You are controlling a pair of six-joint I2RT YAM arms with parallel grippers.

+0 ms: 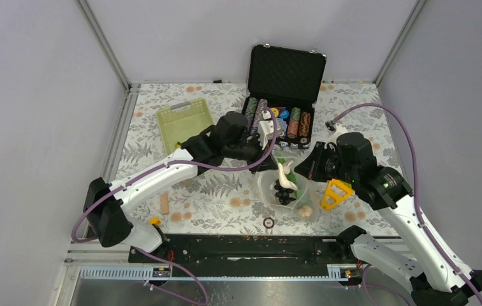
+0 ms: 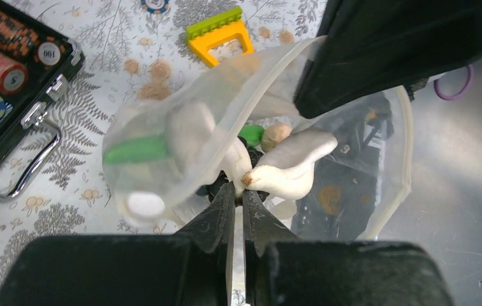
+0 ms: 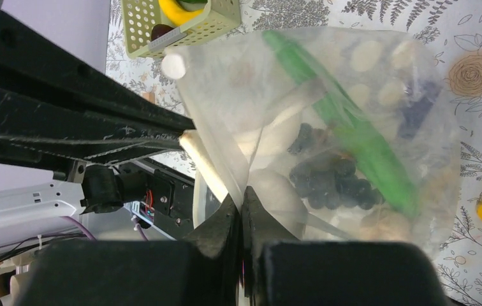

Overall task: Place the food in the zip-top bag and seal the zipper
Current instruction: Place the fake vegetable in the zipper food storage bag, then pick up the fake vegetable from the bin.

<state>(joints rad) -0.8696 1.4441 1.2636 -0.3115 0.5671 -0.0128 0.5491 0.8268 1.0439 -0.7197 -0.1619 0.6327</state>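
Observation:
The zip-top bag (image 1: 265, 189) hangs open between my two grippers at the table's middle front. My left gripper (image 2: 239, 186) is shut on the brown-tipped end of a white bulb (image 2: 292, 167), which it holds in the bag's mouth; in the top view it (image 1: 277, 160) is at the bag's back edge. My right gripper (image 3: 241, 194) is shut on the bag's film by the zipper (image 3: 199, 191); in the top view it (image 1: 303, 173) is at the bag's right. Inside lie dark grapes (image 3: 328, 178), a green piece (image 3: 353, 140) and pale bulbs.
The lime-green basket (image 1: 184, 121) stands at the back left, with a banana (image 3: 184, 9) in it. An open black poker-chip case (image 1: 283, 83) is behind the bag. The yellow triangular tool (image 1: 336, 193) lies right of the bag. A small ring (image 1: 268, 222) and a wooden block (image 1: 164, 204) lie near the front.

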